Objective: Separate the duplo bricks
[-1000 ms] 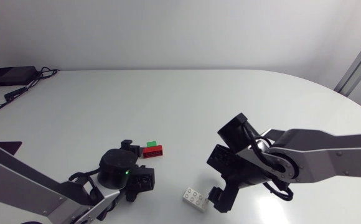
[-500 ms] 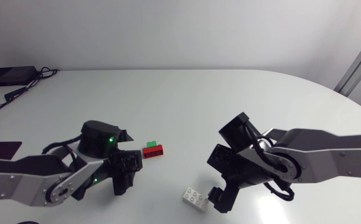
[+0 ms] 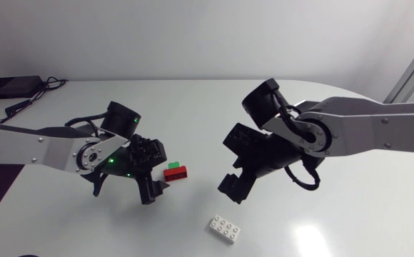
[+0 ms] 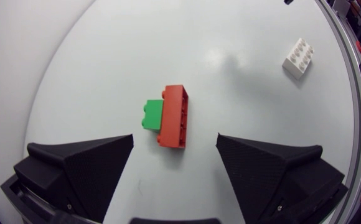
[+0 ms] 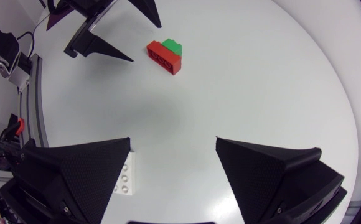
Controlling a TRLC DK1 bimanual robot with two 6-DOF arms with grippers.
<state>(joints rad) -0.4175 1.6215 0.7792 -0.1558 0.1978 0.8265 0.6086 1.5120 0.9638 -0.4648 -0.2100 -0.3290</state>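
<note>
A red brick (image 3: 176, 172) with a green brick (image 3: 173, 165) joined to its far side lies on the white table, left of the middle. In the left wrist view the red brick (image 4: 174, 116) and green brick (image 4: 151, 115) sit just ahead of my left gripper (image 4: 174, 168), which is open and holds nothing. In the head view my left gripper (image 3: 153, 173) hovers right beside this pair. A white brick (image 3: 224, 229) lies alone near the front edge. My right gripper (image 3: 233, 168) hangs open and empty above the table, right of the pair and behind the white brick (image 5: 122, 176).
A black box (image 3: 11, 87) with cables sits at the table's back left corner. The right wrist view shows my left gripper's fingers (image 5: 99, 46) close to the red brick (image 5: 164, 57) and green brick (image 5: 172, 45).
My left arm has risen a little and turned beside the red and green pair, its fingers now wider apart. My right arm has risen and moved back, away from the white brick.
</note>
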